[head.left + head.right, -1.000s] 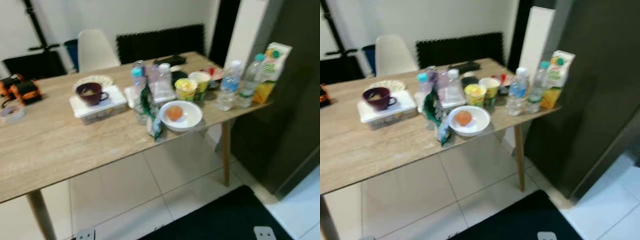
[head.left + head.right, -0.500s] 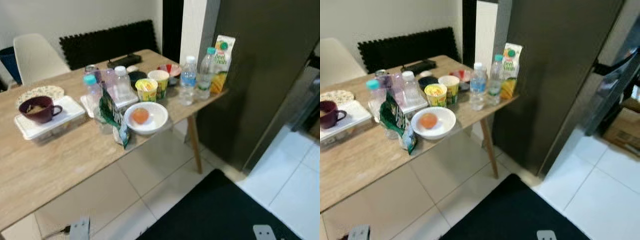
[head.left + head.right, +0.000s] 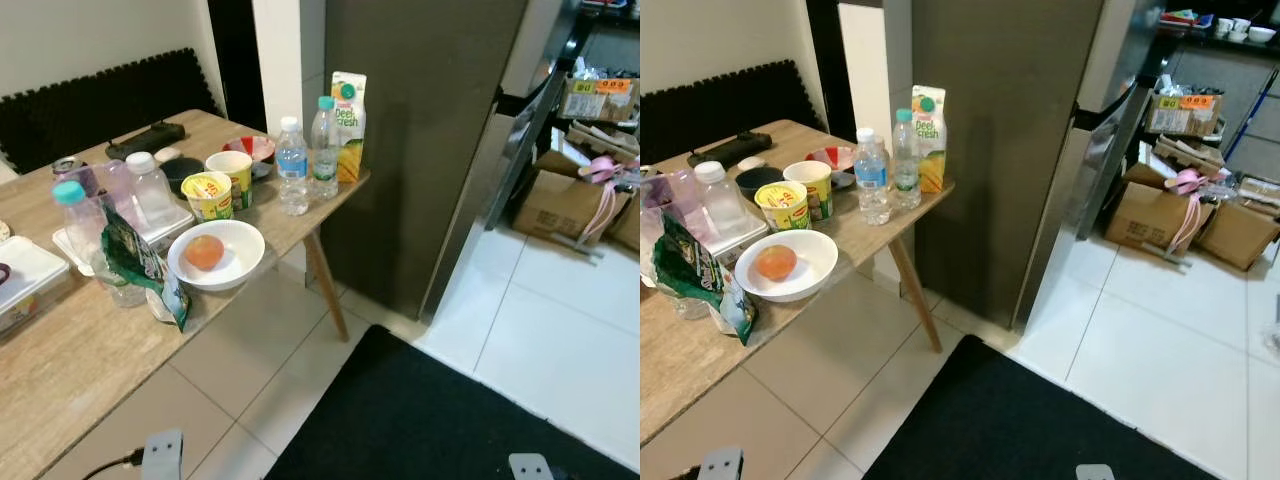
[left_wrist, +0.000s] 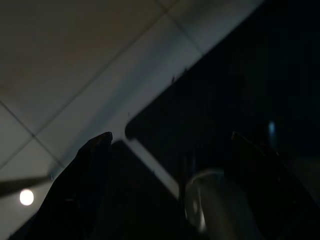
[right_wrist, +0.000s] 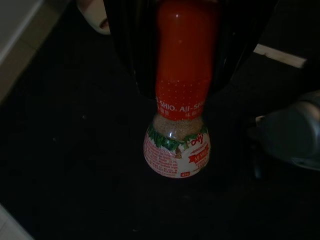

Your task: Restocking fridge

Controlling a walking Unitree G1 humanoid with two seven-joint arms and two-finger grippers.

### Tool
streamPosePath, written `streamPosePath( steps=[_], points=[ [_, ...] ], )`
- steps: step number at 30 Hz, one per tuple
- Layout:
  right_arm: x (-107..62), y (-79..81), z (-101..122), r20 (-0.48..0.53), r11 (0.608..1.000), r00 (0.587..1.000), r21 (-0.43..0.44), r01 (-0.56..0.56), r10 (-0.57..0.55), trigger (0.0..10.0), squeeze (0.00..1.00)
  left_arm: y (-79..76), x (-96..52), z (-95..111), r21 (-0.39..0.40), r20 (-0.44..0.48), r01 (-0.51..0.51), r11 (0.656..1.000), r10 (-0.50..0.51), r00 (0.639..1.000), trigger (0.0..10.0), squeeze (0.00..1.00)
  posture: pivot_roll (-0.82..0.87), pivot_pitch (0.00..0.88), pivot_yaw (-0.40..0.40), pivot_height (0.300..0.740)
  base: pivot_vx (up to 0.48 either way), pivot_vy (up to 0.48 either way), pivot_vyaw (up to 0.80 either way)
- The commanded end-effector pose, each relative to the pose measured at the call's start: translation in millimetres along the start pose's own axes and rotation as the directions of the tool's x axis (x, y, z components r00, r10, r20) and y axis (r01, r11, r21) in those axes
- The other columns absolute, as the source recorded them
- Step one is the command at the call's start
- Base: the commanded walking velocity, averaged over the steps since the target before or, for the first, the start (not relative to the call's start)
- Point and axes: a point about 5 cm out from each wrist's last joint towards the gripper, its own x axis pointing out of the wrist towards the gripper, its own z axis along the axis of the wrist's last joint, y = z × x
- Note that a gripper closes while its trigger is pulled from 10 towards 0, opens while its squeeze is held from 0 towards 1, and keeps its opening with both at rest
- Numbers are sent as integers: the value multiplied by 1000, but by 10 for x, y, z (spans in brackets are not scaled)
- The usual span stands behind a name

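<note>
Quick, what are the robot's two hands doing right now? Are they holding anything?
Left hand: open, holding nothing, hanging over the floor.
Right hand: closed on a seasoning bottle with a red cap.

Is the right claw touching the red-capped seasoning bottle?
Touching. The right wrist view shows the right claw closed on the red cap of the seasoning bottle, its black fingers pressed against both sides.

The right gripper (image 5: 187,60) points downward, its two black fingers (image 5: 127,55) closed around a red-capped seasoning shaker (image 5: 179,125). The left gripper (image 4: 170,165) hangs low in shadow, fingers seemingly spread apart
</note>
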Motion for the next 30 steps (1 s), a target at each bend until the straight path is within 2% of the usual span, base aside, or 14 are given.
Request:
streamPosePath(
  steps=[1,6,30],
  points=[
    [2,23,43,15,1000,1000,-8,-7,7,10000,0,-34,-7,-90,-13,-35,10,1000,-10,999,10000,0,-43,0,-8,740,0,0,0],
    [4,55,68,21,1000,1000,-9,-14,14,10000,0,-220,18,-106,6,-54,67,998,-67,996,10000,0,-51,0,2,740,0,-64,0],
    [5,69,122,32,999,999,-30,-17,18,10000,0,-390,41,-82,14,-55,117,993,-116,992,10000,0,-59,0,2,740,0,-438,0]
  ],
)
